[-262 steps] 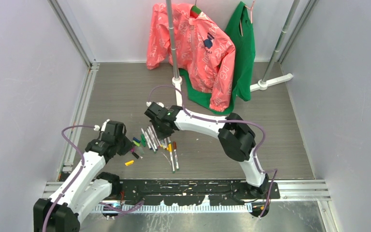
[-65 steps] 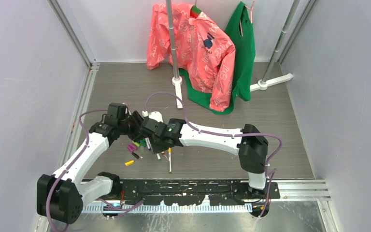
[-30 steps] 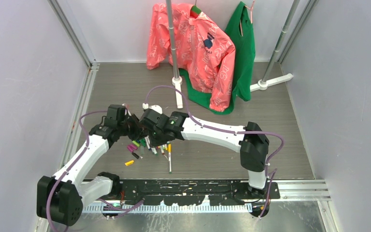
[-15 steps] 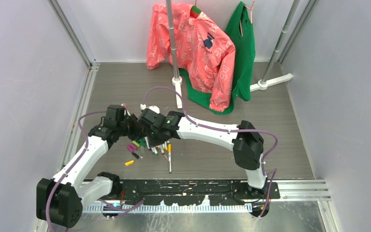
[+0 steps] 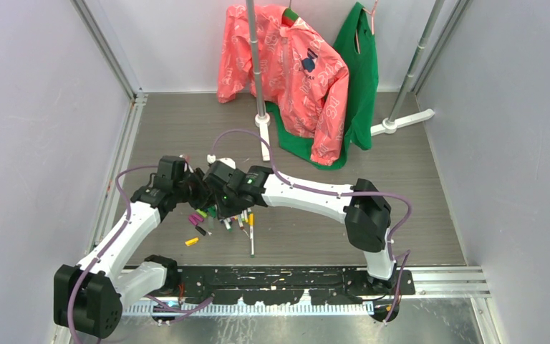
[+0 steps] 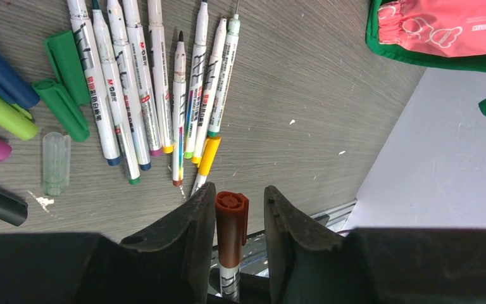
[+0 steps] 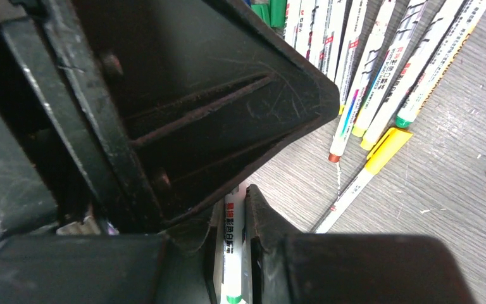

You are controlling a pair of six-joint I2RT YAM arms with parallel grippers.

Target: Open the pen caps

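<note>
Left fingers [image 6: 193, 221] narrowly parted around brown pen cap [image 6: 231, 206], gap on one side; right fingers [image 7: 264, 231] clamped on white pen barrel [image 7: 233, 244]

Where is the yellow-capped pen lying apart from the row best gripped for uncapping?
On its white barrel, about midway, coming straight down with the jaws across its width. The yellow-capped pen lies flat on the table, its barrel angling away from the row of pens, while its yellow cap sits close to their ends and should probably stay free for pulling.
</note>
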